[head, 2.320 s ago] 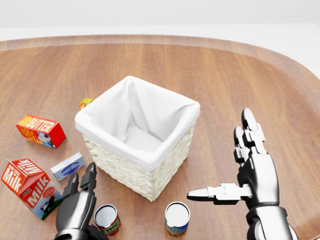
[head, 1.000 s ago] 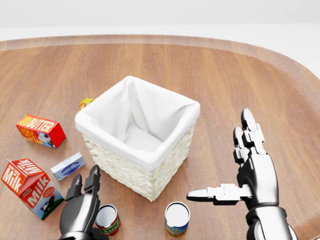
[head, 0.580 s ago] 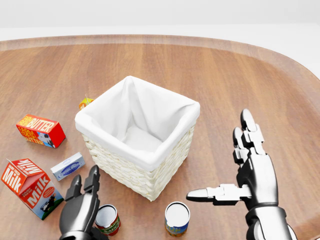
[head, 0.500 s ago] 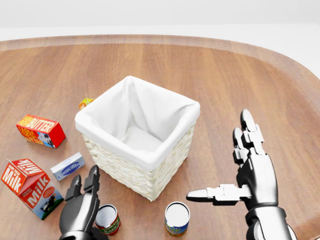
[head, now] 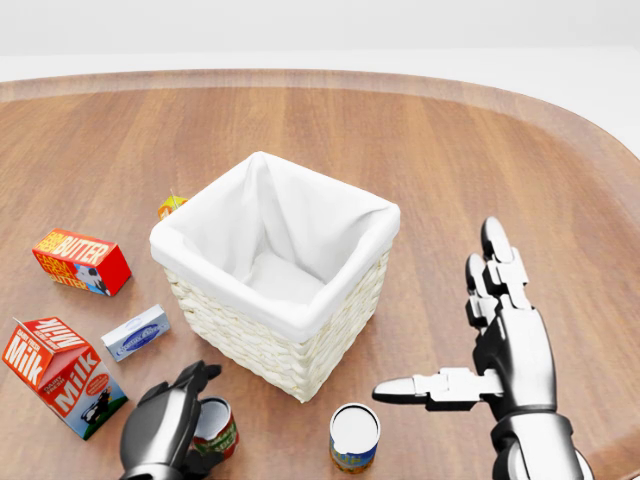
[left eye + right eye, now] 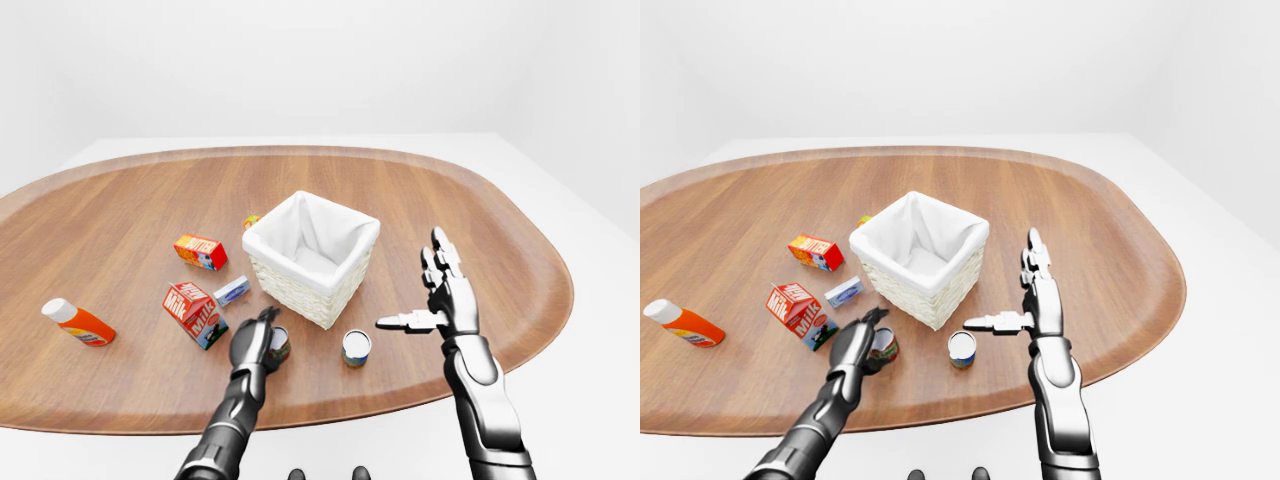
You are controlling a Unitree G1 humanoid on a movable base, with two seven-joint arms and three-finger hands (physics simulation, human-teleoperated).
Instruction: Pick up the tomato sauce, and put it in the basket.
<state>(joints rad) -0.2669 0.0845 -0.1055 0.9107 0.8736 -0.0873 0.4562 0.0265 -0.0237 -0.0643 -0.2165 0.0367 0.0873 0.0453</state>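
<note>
The left robot hand [image 5: 172,428] curls its fingers [image 5: 197,378] round the sauce can [image 5: 215,429] — a red-labelled tin standing near the desk's [image 5: 420,150] near edge, just below the basket [image 5: 275,275] in the head view. The grip looks closed on the can, which still rests on the wood. The right robot hand [image 5: 478,345] hangs spread and empty over the desk's right part, fingers up and thumb pointing left, well apart from everything.

A second can [image 5: 354,436] (white top, blue-and-yellow label) stands upright between the two hands, near the same edge. The basket — wicker with a white cloth liner — sits about mid-desk. To its left lie a small blue-and-white box [image 5: 134,332], a milk carton [image 5: 62,376] and a butter box [image 5: 81,261]; a small orange thing [image 5: 171,206] peeks out beside the basket's far-left corner. Toward the desk's left edge an orange bottle [image 6: 78,322] with a white cap stands upright.
</note>
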